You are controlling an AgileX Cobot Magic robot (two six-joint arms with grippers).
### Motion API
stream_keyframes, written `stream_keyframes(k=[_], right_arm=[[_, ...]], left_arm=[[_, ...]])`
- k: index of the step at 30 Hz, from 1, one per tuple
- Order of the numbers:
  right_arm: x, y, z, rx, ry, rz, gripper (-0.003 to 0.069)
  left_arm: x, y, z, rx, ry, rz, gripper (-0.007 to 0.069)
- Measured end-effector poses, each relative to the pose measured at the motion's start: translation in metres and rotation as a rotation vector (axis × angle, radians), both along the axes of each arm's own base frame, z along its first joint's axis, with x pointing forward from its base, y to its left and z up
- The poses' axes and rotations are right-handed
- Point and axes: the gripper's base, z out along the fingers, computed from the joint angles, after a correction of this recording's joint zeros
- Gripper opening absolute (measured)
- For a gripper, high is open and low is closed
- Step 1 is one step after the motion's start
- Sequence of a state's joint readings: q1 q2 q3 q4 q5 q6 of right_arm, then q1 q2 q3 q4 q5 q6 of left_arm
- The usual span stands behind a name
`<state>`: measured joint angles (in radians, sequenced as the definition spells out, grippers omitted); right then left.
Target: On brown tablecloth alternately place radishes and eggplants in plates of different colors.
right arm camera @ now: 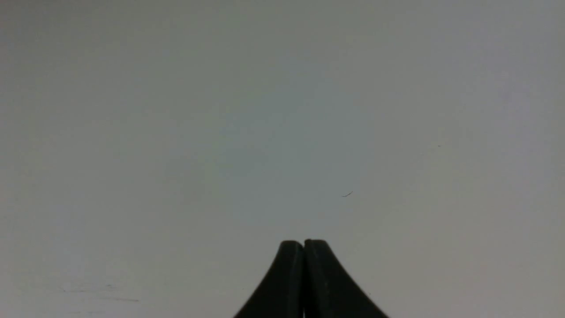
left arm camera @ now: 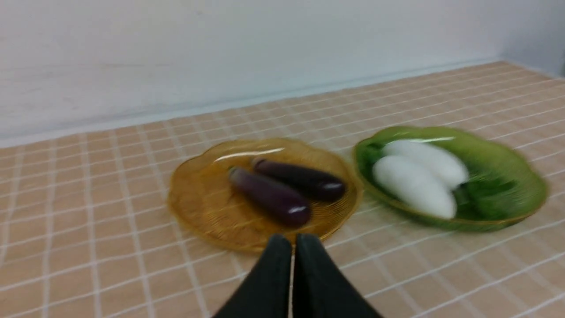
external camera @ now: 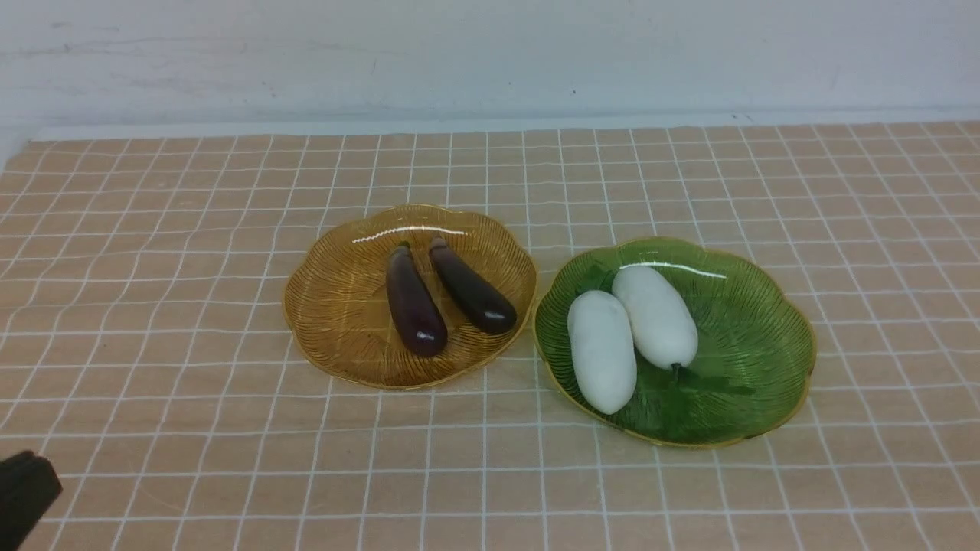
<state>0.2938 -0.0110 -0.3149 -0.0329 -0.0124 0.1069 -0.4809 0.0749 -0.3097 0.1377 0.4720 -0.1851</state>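
Note:
Two dark purple eggplants (external camera: 416, 301) (external camera: 472, 286) lie side by side in the amber-yellow plate (external camera: 333, 302) on the brown tablecloth (external camera: 153, 306). Two white radishes (external camera: 602, 350) (external camera: 655, 316) lie side by side in the green plate (external camera: 754, 344) to its right. In the left wrist view the eggplants (left arm camera: 269, 196), amber plate (left arm camera: 198, 198), radishes (left arm camera: 415, 185) and green plate (left arm camera: 507, 181) show ahead of my left gripper (left arm camera: 293, 240), which is shut and empty. Its black tip shows at the front view's lower left corner (external camera: 27, 490). My right gripper (right arm camera: 303, 243) is shut and empty, facing a plain grey surface.
A white wall (external camera: 490, 53) runs along the far edge of the cloth. The two plates sit almost touching near the middle. Checked cloth stretches all round them.

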Motion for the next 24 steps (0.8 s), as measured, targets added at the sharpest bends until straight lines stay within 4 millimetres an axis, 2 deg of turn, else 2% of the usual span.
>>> stream_keyframes(k=[1, 5, 10, 16, 24], right_arm=[[0.000, 0.000, 0.000, 0.000, 0.000, 0.000, -0.0015], [0.000, 0.000, 0.000, 0.000, 0.000, 0.000, -0.0015], [0.000, 0.000, 0.000, 0.000, 0.001, 0.000, -0.0015], [0.000, 0.000, 0.000, -0.001, 0.003, 0.000, -0.0015], [0.000, 0.000, 0.000, -0.001, 0.003, 0.000, -0.0015]], left_arm=[[0.000, 0.000, -0.012, 0.023, -0.012, 0.034, -0.0003], [0.004, 0.002, -0.040, 0.085, -0.038, 0.124, -0.0003], [0.010, 0.006, -0.073, 0.130, 0.032, 0.249, -0.0003], [0.013, 0.010, -0.096, 0.144, 0.102, 0.325, -0.0003], [0.012, 0.010, -0.099, 0.172, 0.120, 0.326, -0.0003]])
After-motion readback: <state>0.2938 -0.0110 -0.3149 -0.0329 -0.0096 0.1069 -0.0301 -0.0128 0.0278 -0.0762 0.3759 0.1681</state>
